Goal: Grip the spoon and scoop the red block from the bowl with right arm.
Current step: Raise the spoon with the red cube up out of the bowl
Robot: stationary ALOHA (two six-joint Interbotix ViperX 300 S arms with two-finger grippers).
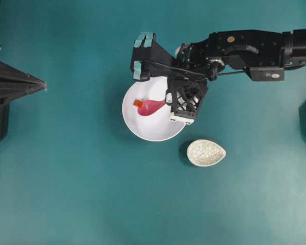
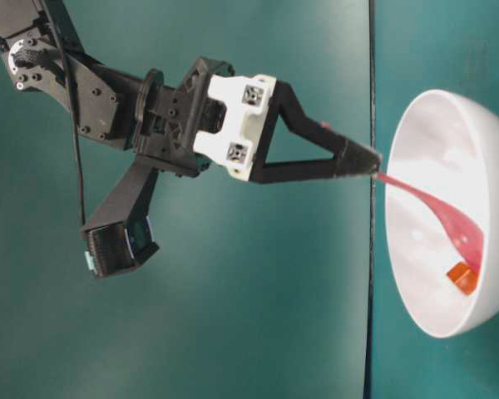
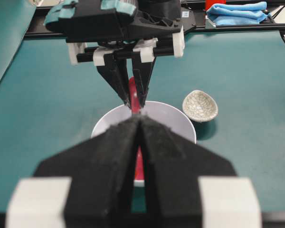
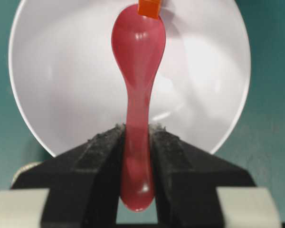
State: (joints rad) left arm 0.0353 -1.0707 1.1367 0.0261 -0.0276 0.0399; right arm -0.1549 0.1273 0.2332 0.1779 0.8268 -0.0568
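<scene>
The right arm's black pincer [image 4: 137, 156] is clamped on the straight flat handle of the glossy pink-magenta soup spoon [image 4: 137, 61], its two dark padded fingers [image 4: 97, 161] pressing the handle from either side, with the handle's rounded end poking out behind them. The spoon slopes down into the large round plain white bowl [image 1: 158, 130], which sits on the teal surface [image 1: 66, 178] near the middle of the overhead view. The spoon's oval scoop lies low inside the bowl, and the tiny red-orange cube [image 1: 137, 103] rests against the scoop's tip, on the bowl's inner wall; from the right wrist view the cube touches the far edge of the scoop rather than sitting in its hollow. In the table-level view the cube [image 2: 461, 278] shows just under the scoop's end, near the bottom of the bowl. A small speckled cream oval dish [image 1: 206, 152] stands just beside the bowl, apart from it. The left arm's pincer [image 3: 140, 142] hangs well apart from the bowl at the left edge of the overhead view, its black fingers drawn together with only a thin slit between them and nothing held.
</scene>
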